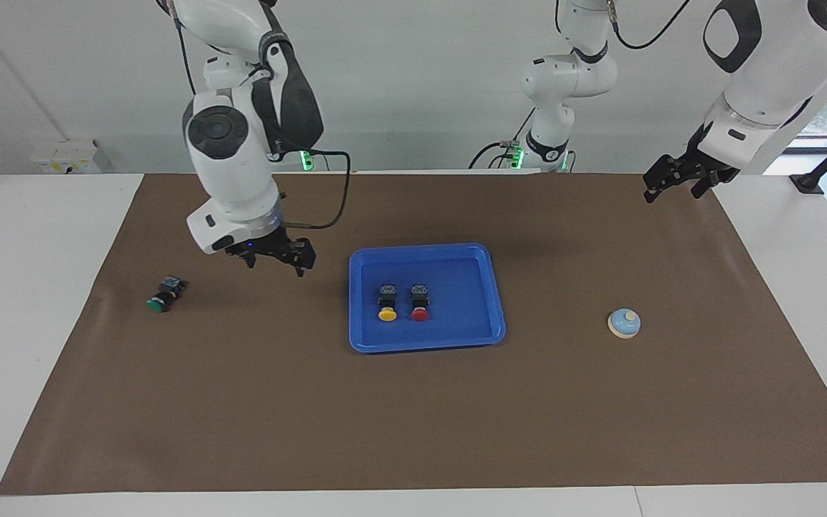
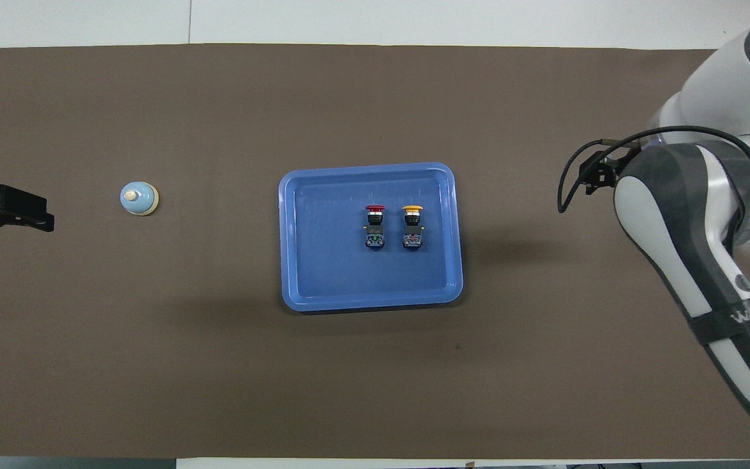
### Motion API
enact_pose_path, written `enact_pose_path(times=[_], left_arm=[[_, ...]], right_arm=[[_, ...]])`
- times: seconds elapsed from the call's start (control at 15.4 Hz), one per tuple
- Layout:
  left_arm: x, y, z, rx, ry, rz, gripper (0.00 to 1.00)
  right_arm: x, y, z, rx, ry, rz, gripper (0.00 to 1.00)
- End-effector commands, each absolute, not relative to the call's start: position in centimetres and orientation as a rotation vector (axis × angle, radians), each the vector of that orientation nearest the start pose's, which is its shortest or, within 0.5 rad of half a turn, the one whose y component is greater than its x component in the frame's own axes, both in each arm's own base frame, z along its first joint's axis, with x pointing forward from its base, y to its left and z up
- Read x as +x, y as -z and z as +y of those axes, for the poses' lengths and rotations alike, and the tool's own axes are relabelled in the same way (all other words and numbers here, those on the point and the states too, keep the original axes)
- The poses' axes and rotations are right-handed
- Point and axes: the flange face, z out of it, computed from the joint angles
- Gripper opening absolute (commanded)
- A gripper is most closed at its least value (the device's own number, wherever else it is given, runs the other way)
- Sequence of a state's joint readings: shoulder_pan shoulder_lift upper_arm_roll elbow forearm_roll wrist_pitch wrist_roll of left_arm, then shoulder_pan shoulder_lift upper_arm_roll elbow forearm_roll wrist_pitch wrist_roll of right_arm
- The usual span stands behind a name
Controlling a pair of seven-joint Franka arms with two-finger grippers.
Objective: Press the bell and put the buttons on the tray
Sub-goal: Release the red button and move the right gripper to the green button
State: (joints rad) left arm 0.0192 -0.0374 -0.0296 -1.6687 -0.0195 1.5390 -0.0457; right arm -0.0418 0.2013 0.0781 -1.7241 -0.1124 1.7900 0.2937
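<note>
The blue tray (image 1: 465, 305) (image 2: 323, 273) lies mid-mat. In it the yellow button (image 1: 387, 302) (image 2: 412, 227) and the red button (image 1: 419, 302) (image 2: 375, 227) lie side by side. A green button (image 1: 162, 295) lies on its side on the mat toward the right arm's end; the right arm hides it in the overhead view. My right gripper (image 1: 277, 263) hangs open and empty over the mat between the green button and the tray. The bell (image 1: 624, 323) (image 2: 139, 198) stands toward the left arm's end. My left gripper (image 1: 678, 179) (image 2: 5, 212) waits open and empty at that end.
A brown mat (image 1: 413, 416) covers most of the white table (image 1: 33, 287). The right arm's black cable (image 1: 338, 197) loops beside its wrist. The left arm's base stands at the robots' edge of the table.
</note>
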Motion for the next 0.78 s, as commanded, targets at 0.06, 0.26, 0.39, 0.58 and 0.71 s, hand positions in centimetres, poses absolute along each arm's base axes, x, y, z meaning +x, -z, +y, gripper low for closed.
enact_pose_path(times=[0.06, 0.26, 0.39, 0.58, 0.71], left_arm=[[53.3, -59.8, -0.6, -3.134, -0.137, -0.058, 1.0], [53.3, -59.8, -0.6, -3.134, -0.137, -0.058, 1.0], [53.3, -59.8, -0.6, -3.134, -0.137, -0.058, 1.0], [53.3, -59.8, -0.6, -3.134, -0.137, -0.058, 1.0], [53.3, -59.8, -0.6, -3.134, -0.137, -0.058, 1.0]], right_arm=[[55.9, -40.8, -7.7, -3.228, -0.105, 0.365, 1.0], [52.8, -36.9, -12.3, -3.22, 0.011, 0.356, 1.0], [51.9, -35.6, -14.4, -3.217, 0.046, 0.369, 1.0], [50.9, -33.6, -15.4, -3.209, 0.107, 0.393, 1.0], [50.5, -32.1, -15.4, -3.204, 0.135, 0.392, 1.0]])
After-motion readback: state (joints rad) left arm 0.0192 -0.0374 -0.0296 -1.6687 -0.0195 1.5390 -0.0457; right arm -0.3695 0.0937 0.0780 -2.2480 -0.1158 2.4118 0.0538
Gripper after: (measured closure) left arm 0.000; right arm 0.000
